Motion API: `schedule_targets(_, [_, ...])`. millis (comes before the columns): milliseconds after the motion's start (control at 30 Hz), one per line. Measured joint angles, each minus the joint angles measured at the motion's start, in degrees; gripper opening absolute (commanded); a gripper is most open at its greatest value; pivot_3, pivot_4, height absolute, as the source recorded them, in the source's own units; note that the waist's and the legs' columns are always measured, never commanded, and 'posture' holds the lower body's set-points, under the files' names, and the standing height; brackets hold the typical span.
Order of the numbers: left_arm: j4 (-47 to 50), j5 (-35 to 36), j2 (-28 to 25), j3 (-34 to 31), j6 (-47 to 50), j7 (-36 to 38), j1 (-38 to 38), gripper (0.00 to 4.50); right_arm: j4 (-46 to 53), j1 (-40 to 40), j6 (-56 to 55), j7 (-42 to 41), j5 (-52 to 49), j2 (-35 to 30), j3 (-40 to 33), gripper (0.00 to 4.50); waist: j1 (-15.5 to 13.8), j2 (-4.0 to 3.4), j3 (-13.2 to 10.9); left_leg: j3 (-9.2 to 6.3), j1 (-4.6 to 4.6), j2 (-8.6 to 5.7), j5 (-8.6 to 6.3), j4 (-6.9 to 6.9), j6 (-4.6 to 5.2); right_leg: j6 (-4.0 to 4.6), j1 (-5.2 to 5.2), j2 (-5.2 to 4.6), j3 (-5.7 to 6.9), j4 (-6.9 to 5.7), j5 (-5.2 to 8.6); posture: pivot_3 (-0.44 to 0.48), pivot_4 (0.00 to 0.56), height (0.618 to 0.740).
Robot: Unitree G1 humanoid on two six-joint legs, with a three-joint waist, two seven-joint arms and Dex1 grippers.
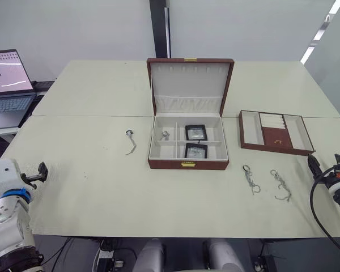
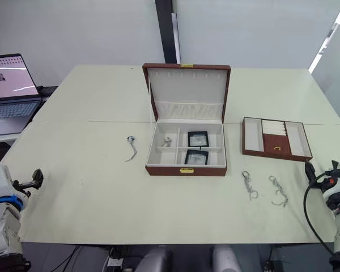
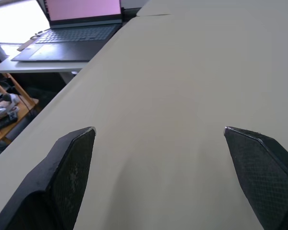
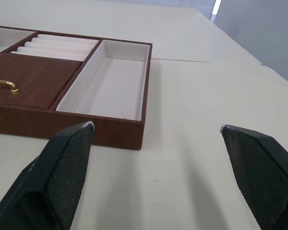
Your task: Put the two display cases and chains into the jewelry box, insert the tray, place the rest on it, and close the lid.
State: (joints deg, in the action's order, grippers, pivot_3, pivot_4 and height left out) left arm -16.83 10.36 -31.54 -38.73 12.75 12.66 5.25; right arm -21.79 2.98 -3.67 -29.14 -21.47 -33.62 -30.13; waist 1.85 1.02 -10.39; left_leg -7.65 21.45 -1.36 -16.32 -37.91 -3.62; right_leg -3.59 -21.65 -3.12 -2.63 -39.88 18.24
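My left claw [image 3: 158, 139] hangs spread wide over the pale cream surface [image 1: 102, 187] at 8 o'clock; my right claw [image 4: 156, 134] gapes likewise at 4, near the brown wooden tray [image 1: 276, 132]. Two silver chains [image 1: 250, 178] lie at 4. The open brown jewelry box [image 1: 187, 141] at centre holds both black display cases [image 1: 196, 132].

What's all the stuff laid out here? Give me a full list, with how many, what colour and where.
Box: one, brown, cream lining, lid open, mid-table.
Cases: two, black, in the box's right compartments.
Chain in box: one, silver, rear left compartment.
Loose chains: three, silver; one left of the box, two in front of the tray.
Tray: one, brown, gold handle, right of the box.
Table: one, cream.
Laptop: one, open, on a side desk at far left.
Left claw: black, open, empty.
Right claw: black, open, empty, near the tray.
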Motion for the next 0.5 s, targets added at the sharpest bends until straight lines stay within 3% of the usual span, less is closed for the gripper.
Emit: schedule_targets(500, [-0.89,3.48,-0.05,1.09,-1.66,-1.16,0.14,4.44,-1.22,0.01,-1.06,-0.29,0.04,-0.01,-0.05,4.5,0.05,-0.03,0.05,0.02,-0.02,-0.01,0.0,0.01,0.0,0.0,0.01,0.01,-0.01,0.0,0.0,0.0,0.15,0.74])
